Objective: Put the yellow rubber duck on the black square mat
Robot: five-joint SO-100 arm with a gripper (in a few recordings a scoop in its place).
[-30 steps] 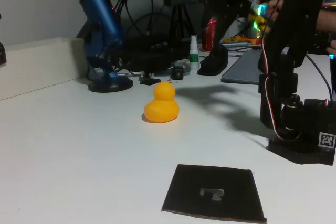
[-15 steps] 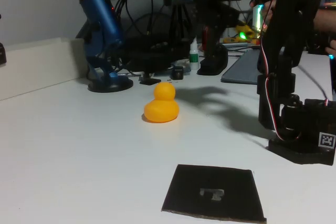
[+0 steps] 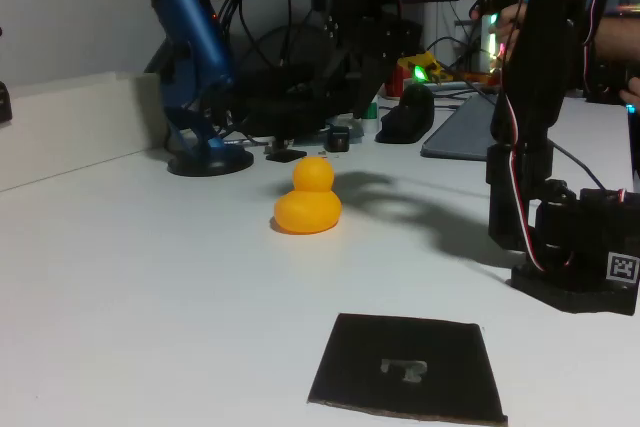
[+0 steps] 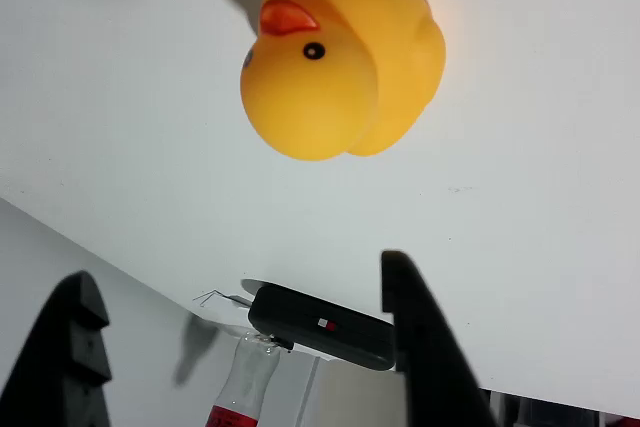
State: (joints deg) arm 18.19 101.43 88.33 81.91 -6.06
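Duck first: yellow rubber duck [image 3: 308, 199] upright on the white table [image 3: 150, 277], well apart from the black square mat [image 3: 405, 367], which lies nearer the camera in the fixed view with a pale grey mark at its centre. Glossy orange-yellow body, round head on plump base, small orange beak and a black eye dot clear in the wrist view [image 4: 335, 52]. Probably soft and slippery, so likely to squirt out of a shallow pinch.

Gripper [image 3: 350, 67] up above and behind the duck, jaws part open with nothing between them; in the wrist view [image 4: 250, 347] two dark fingers frame bare table, duck beyond the tips and not yet between them.

Step in hand, by the look of it: reach for the grasp. Best done by centring the fingers over the body, not the head, then lowering until the tips straddle the widest part before closing. Worth minding the blue microphone [image 3: 195, 57] and desk clutter just behind.
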